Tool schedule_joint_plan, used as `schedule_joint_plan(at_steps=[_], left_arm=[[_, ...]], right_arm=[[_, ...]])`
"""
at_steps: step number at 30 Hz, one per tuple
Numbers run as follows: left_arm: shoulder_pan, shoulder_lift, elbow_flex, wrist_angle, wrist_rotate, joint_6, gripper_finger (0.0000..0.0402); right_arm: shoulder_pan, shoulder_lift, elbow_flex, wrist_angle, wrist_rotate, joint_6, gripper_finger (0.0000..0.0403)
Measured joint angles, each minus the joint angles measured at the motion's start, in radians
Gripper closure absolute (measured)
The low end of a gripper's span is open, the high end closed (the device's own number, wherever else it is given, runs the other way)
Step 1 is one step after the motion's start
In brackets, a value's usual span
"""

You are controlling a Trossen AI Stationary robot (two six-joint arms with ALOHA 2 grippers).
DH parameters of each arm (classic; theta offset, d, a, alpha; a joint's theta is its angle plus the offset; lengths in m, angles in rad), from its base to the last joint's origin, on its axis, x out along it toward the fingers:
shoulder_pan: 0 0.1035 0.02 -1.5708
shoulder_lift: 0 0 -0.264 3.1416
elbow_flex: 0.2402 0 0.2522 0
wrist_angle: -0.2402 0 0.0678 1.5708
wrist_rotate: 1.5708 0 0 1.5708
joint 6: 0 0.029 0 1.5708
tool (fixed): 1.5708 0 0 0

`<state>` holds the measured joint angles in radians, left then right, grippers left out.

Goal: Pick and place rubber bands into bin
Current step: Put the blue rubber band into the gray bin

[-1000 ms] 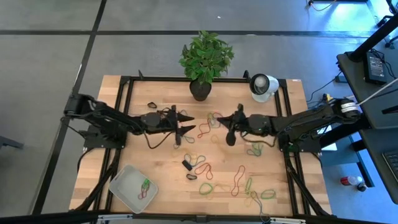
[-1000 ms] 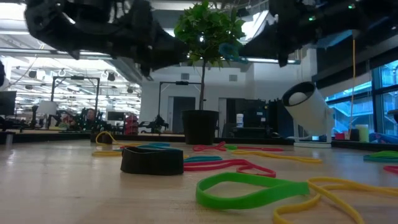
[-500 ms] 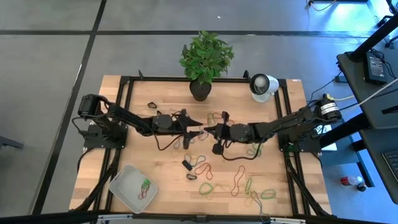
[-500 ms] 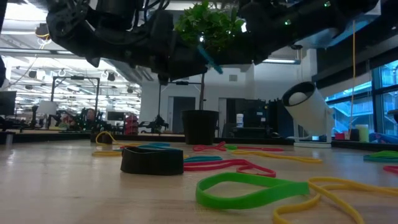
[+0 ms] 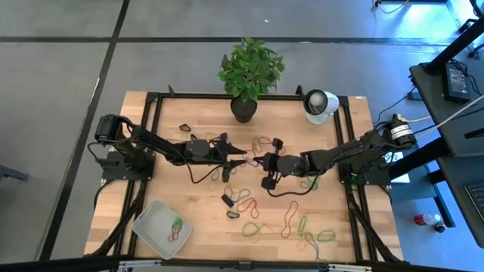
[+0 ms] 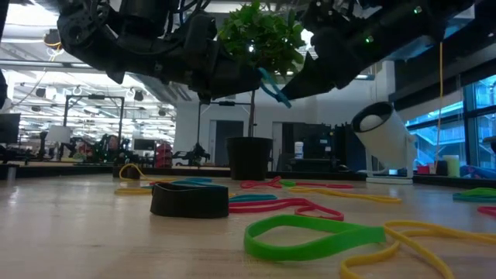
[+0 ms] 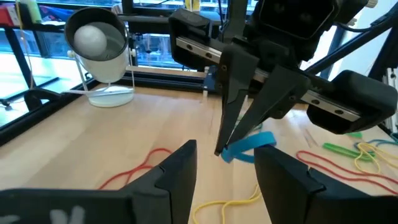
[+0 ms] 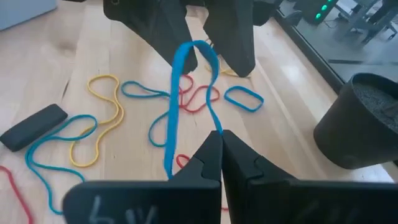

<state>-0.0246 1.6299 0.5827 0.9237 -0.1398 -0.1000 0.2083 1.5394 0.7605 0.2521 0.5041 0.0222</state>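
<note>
The right gripper (image 5: 264,161) hung above the middle of the wooden table (image 5: 340,219), its fingers pinched fully together on a blue rubber band (image 8: 186,93) that dangled from their tips. In the right wrist view the loop hung long and slack between the two spread fingers of the left gripper (image 5: 240,156), which faced it from 9 o'clock, nearly tip to tip. The left fingers (image 7: 175,171) stood partly apart with nothing between them that they were seen to grip; the band's end lay just ahead of them.

The bin (image 5: 148,233) sat at the table's 7 o'clock corner, well apart from both grippers, with a few bands already in it. Most of the rubber bands (image 5: 291,219) lay scattered on the wood from the middle toward 5 o'clock, near a small black block (image 5: 227,201). A potted plant (image 5: 248,72) stood at 12 o'clock and a white round device (image 5: 319,104) at 1 o'clock.

This looked like a hand-over in mid-air, and the risk lay there: the band was thin and floppy, so the left fingers could close on air beside it, or the right could let go before the left had it, and the loop would drop back among the others. The two sets of fingertips were also close enough to knock together
</note>
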Motion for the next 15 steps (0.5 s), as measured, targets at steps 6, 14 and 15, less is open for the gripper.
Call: schedule_joint_plan(at_steps=[6, 14, 15], left_arm=[[0.0, 0.0, 0.0, 0.0, 0.0, -0.001, 0.0249], [0.0, 0.0, 0.0, 0.0, 0.0, -0.001, 0.025], [0.0, 0.0, 0.0, 0.001, 0.0, -0.001, 0.025]], right_arm=[[0.003, 0.0, 0.0, 0.0, 0.0, -0.004, 0.0403], [0.002, 0.0, 0.0, 0.068, -0.041, -0.009, 0.0403], [0.002, 0.001, 0.0, 0.087, -0.054, -0.016, 0.0403]])
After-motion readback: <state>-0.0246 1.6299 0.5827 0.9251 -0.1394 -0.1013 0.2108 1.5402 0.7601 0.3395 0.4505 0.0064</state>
